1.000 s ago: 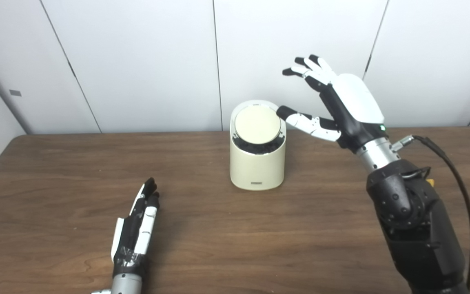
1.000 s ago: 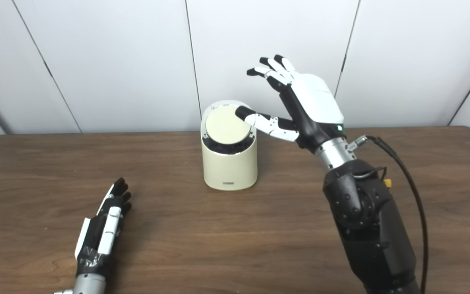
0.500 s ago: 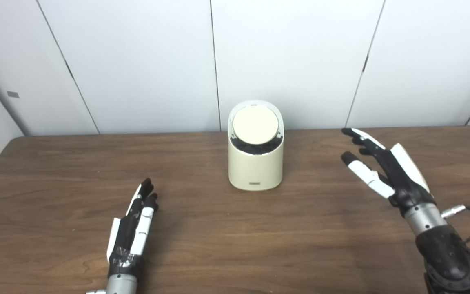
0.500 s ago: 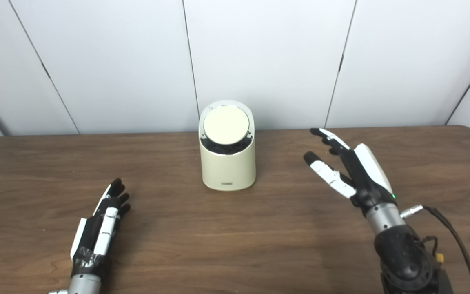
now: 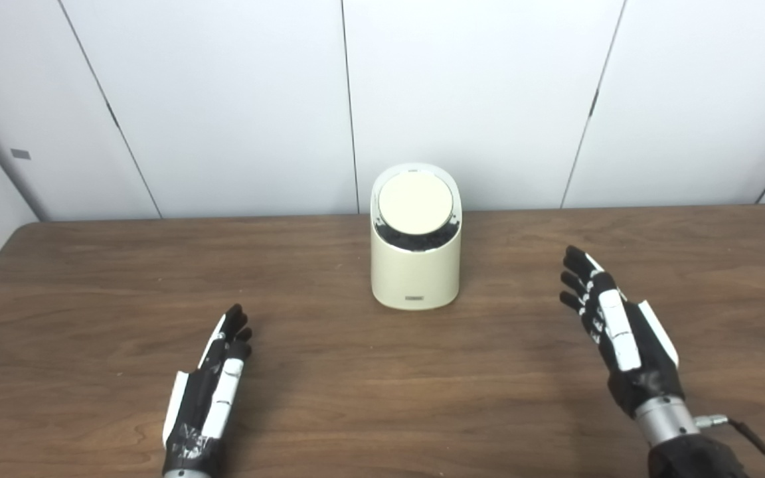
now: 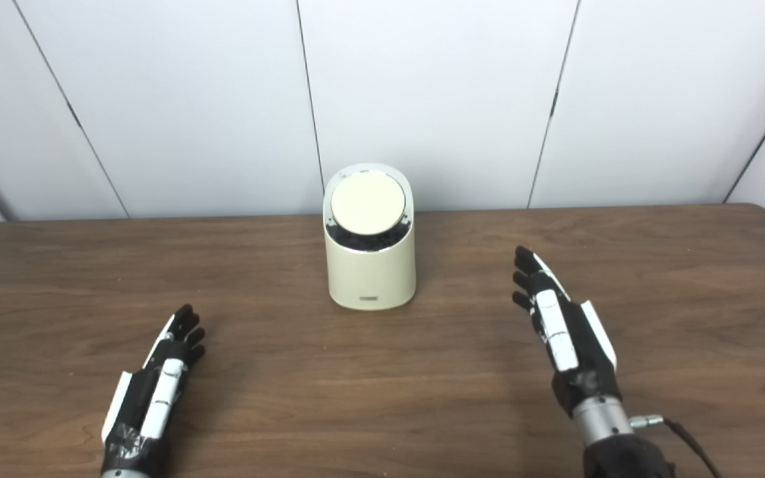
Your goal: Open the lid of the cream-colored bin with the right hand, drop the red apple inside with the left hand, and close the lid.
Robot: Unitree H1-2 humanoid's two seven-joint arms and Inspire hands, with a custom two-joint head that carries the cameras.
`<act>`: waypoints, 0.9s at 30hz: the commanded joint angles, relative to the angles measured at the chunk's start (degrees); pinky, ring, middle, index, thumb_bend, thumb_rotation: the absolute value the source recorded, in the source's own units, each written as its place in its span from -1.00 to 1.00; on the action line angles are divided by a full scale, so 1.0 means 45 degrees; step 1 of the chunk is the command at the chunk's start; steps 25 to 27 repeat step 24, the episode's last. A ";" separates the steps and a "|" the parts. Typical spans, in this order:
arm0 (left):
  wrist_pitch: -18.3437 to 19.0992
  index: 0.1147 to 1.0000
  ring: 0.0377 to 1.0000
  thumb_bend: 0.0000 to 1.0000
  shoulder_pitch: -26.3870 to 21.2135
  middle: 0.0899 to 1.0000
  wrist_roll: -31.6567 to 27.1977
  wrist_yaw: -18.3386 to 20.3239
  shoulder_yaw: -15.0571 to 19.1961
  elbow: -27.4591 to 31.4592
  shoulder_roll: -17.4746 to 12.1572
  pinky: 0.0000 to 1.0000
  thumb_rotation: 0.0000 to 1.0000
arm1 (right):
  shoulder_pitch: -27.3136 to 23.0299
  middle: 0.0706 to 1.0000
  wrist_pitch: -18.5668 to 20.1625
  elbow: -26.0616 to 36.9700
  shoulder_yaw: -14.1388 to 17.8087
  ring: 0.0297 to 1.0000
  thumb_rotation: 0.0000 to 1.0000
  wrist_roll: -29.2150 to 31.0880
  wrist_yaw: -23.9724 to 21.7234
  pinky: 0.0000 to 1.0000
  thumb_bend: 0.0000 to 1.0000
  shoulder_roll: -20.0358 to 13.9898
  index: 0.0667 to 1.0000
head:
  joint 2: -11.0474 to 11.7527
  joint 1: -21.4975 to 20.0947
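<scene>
Bin (image 5: 415, 265) lid (image 5: 416, 204) down, no apple visible; I judge the task finished, so I hold left hand (image 5: 213, 385) and right hand (image 5: 618, 332) empty, fingers extended, above the surface (image 5: 382, 398).

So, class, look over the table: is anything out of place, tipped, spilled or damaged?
Nothing stands out. The cream-colored bin stands upright on the table with its lid down. The left robot hand and right robot hand are both empty and apart from it. No apple shows, and nothing is spilled.
</scene>
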State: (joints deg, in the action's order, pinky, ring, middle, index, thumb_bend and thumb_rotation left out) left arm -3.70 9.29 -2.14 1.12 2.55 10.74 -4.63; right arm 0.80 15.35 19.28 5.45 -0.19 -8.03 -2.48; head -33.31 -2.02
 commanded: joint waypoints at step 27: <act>-0.1798 0.97 0.90 0.10 0.0843 0.93 -0.0027 -0.0081 0.0205 -0.0294 0.0170 0.88 0.68 | 0.1175 0.95 -0.3507 -0.1416 -0.0250 0.94 0.96 0.0158 0.0897 0.89 -0.07 -0.0195 0.95 | -0.0542 0.0104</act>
